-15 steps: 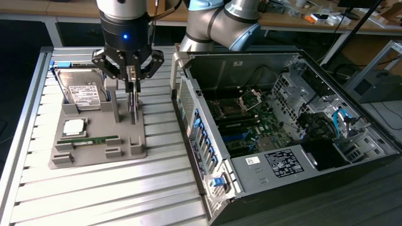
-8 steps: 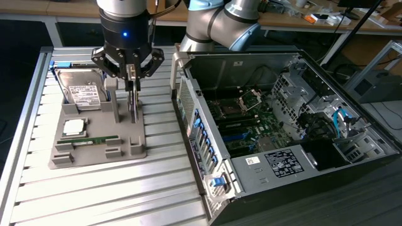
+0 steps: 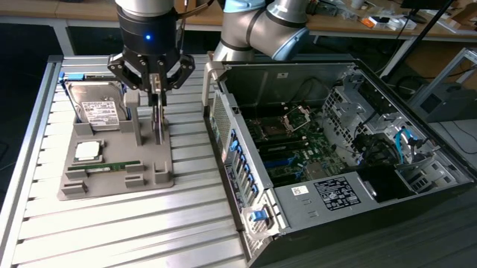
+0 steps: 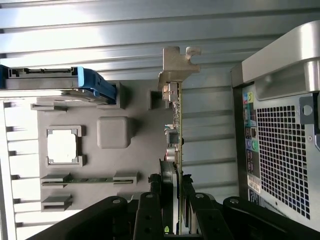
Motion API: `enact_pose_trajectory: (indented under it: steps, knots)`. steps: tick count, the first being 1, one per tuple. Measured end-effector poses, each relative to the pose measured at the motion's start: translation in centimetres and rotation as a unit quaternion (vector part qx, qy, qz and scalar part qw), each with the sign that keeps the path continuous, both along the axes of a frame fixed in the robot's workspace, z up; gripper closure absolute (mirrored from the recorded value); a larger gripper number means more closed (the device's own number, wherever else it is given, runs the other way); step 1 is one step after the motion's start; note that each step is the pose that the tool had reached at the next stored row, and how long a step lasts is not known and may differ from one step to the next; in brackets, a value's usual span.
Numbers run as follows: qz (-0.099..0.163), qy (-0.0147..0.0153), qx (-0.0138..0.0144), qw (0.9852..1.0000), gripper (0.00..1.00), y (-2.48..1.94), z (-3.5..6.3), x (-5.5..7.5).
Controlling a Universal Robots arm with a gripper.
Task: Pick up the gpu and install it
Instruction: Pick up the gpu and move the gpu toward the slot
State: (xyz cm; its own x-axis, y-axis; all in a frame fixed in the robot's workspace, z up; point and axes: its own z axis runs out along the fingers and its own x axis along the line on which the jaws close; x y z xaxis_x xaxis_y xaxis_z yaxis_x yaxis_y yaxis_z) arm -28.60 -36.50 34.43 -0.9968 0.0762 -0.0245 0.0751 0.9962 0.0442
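One broad table of ribbed silver aluminium slats (image 3: 111, 223) carries everything. On its side toward the exterior view's right lies a large black computer tower case (image 3: 372, 229), its panel off and its green motherboard (image 3: 298, 151) exposed. The grey robot arm (image 3: 253, 28) reaches in from above. Beside the case sits a flat grey moulded parts holder (image 3: 111, 181), which cradles a silver hard drive with a white label (image 3: 100, 109), a square silver processor chip (image 3: 87, 149) and a narrow green memory stick (image 3: 104, 166). The gpu (image 3: 158, 125), a thin card standing on edge with a silver metal bracket (image 4: 176, 62) at one end, hangs upright from the gripper, lifted clear of the holder's slot. The black gripper (image 3: 156, 84) is directly over it, fingers drawn narrow and set against both faces of the card's upper edge, so it appears to be pinching the card. The card has left its slot. The grasp step looks made and the installing not yet done. The pinch covers only a short stretch of a long, thin card, so the gpu could pivot or slip between the pads if it moves fast. Its bracket or lower edge could catch on the holder and drag it. The case's raised wall stands near, and a low or tilted carry could knock the card against it.
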Motion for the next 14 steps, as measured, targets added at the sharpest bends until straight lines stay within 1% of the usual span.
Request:
enact_pose_trajectory:
  steps: [14]
  knots:
    - [0.000,0.0000,0.0000,1.0000,0.73,0.00,0.85,0.00]
